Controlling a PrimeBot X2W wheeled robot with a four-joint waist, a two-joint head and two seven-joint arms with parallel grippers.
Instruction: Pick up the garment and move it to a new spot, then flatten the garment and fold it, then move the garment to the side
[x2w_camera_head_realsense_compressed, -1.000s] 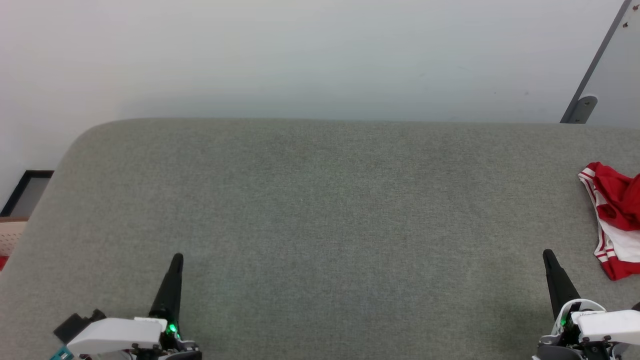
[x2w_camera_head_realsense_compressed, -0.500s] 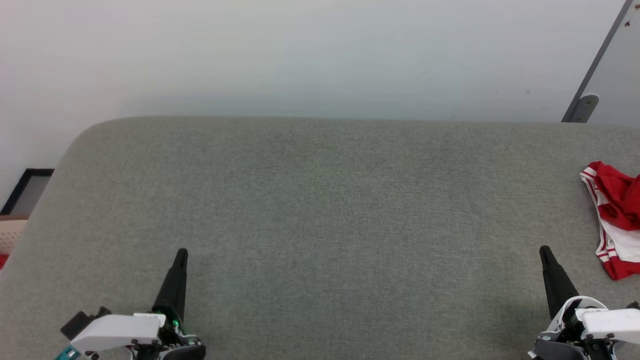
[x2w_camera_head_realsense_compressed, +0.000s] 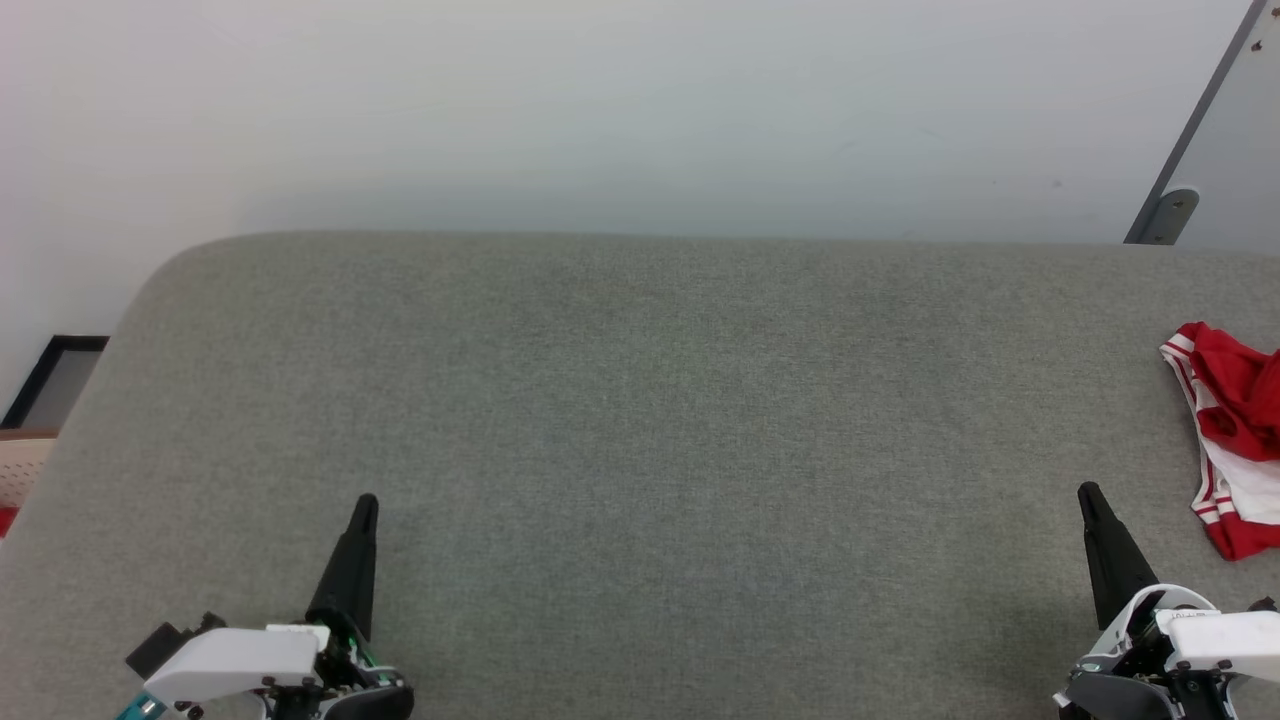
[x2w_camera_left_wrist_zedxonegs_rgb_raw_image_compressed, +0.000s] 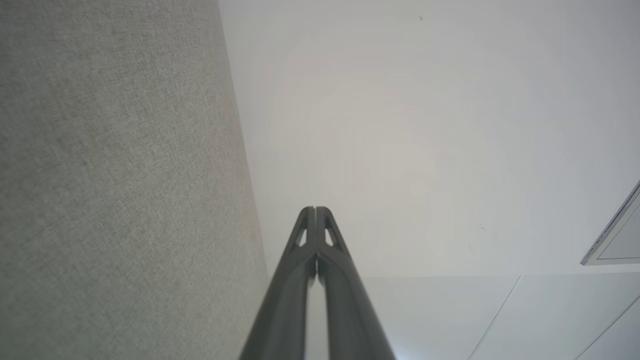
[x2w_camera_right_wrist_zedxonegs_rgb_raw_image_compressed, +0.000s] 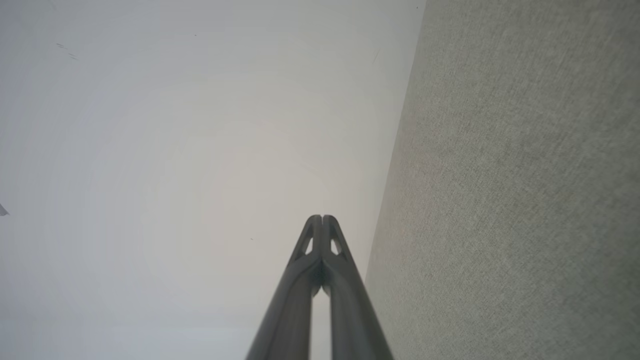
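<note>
Both grippers sit low in the head view, pointing away from the robot over the grey fabric-covered table (x2w_camera_head_realsense_compressed: 640, 400). The left gripper (x2w_camera_head_realsense_compressed: 366, 502) is at the lower left and fully closed, so its two dark fingers read as a single spike. The left wrist view backs that up: the fingers (x2w_camera_left_wrist_zedxonegs_rgb_raw_image_compressed: 292, 285) meet right at the tips with just a thin slit lower down, and nothing is clamped in there. Same story for the right gripper (x2w_camera_head_realsense_compressed: 1088, 492) at the lower right. It's pinched closed and empty, and in the right wrist view its fingers (x2w_camera_right_wrist_zedxonegs_rgb_raw_image_compressed: 295, 295) touch tip to tip. In both wrist views the grey cloth surface runs along one side of the fingers and a plain pale wall (x2w_camera_head_realsense_compressed: 600, 120) takes the other. Neither gripper actually rests on the table; both are held clearly above it.

The garment (x2w_camera_head_realsense_compressed: 1232, 440) is a crumpled red and white heap lying on the table at the far right edge of the head view, partly cut off by the frame. There's red-and-white striped trim along its left side. It's near the right gripper, a bit further out and to the right of the fingertips, but clearly apart from them.

Off the table's left edge there's a sliver of a beige perforated basket (x2w_camera_head_realsense_compressed: 18, 470) with a dark-framed panel (x2w_camera_head_realsense_compressed: 55, 380) behind it.
</note>
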